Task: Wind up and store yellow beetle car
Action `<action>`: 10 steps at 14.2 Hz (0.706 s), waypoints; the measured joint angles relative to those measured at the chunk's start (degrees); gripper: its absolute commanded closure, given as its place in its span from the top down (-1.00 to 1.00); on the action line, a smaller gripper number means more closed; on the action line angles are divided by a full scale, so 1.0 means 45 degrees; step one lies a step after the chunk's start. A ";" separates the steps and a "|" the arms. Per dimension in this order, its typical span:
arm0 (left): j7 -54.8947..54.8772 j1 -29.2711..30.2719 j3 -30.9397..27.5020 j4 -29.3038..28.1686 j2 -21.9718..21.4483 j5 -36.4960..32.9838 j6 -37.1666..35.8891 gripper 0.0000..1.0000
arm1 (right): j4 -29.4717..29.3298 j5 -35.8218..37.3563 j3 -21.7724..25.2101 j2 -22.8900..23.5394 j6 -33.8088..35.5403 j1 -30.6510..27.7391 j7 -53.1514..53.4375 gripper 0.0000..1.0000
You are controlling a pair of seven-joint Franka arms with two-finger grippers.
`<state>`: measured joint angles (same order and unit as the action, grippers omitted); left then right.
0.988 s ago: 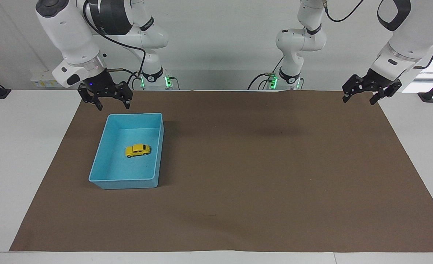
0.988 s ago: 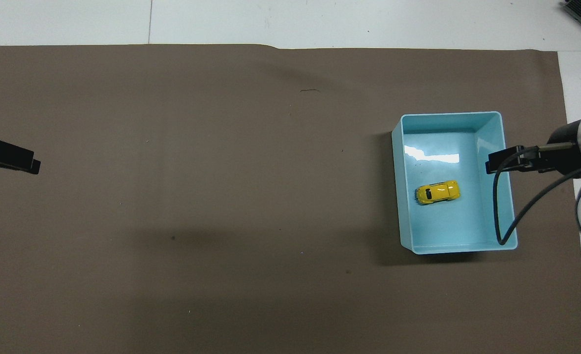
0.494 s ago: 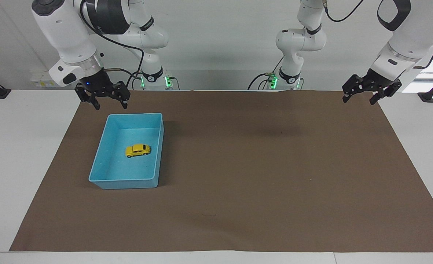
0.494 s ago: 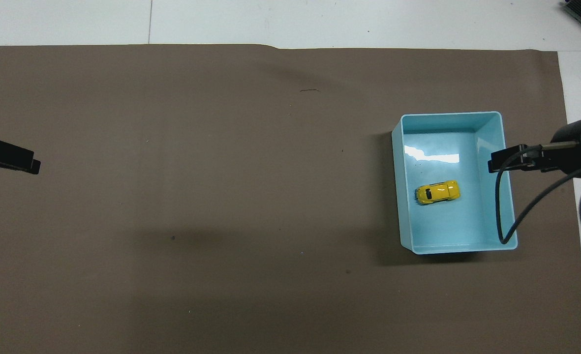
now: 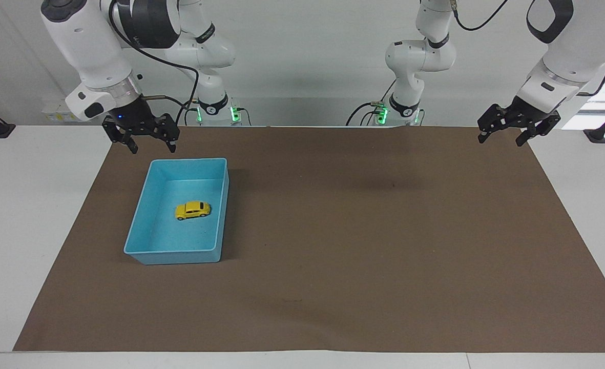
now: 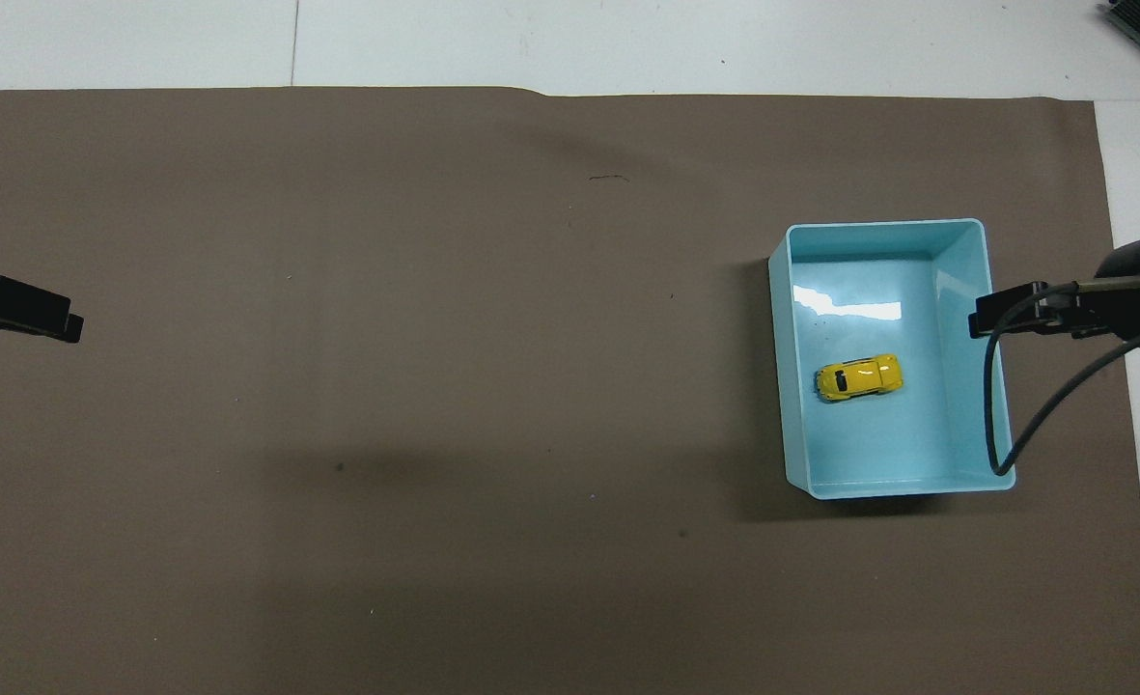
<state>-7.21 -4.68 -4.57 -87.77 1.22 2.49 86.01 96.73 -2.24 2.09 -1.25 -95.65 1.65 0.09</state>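
The yellow beetle car [image 5: 193, 209] lies on its wheels in the middle of the light-blue bin [image 5: 149, 186], free of both grippers; it also shows in the overhead view [image 6: 858, 376] inside the bin [image 6: 961, 386]. My right gripper [image 5: 152, 149] is open and empty, raised over the bin's edge toward the right arm's end of the table; its tip shows in the overhead view [image 6: 979, 319]. My left gripper [image 5: 500, 141] is open and empty, waiting raised over the brown mat's edge at the left arm's end, and also shows in the overhead view [image 6: 72, 330].
A brown mat [image 5: 363, 230] covers most of the white table [image 5: 20, 205]. The right arm's black cable [image 6: 999, 405] hangs over the bin's wall in the overhead view.
My right gripper has barely moved. The car, the bin and my left gripper have not moved.
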 measured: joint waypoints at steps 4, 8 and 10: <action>0.0000 0.0002 -0.0003 0.0000 0.0000 0.0000 0.0000 1.00 | -0.0151 0.0024 0.0070 -0.0122 0.0400 -0.0038 0.0002 1.00; 0.0000 0.0002 -0.0003 0.0000 0.0000 0.0000 0.0000 1.00 | -0.0188 0.0438 0.0172 -0.0374 0.0712 -0.0114 0.0003 1.00; 0.0000 0.0002 -0.0003 0.0000 0.0000 0.0000 0.0000 1.00 | -0.0188 0.0522 0.0218 -0.0414 0.0712 -0.0103 0.0003 1.00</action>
<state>-7.21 -4.67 -4.58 -87.77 1.22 2.49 86.01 95.89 0.11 3.07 -3.11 -92.44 1.18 0.11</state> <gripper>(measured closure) 0.000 0.000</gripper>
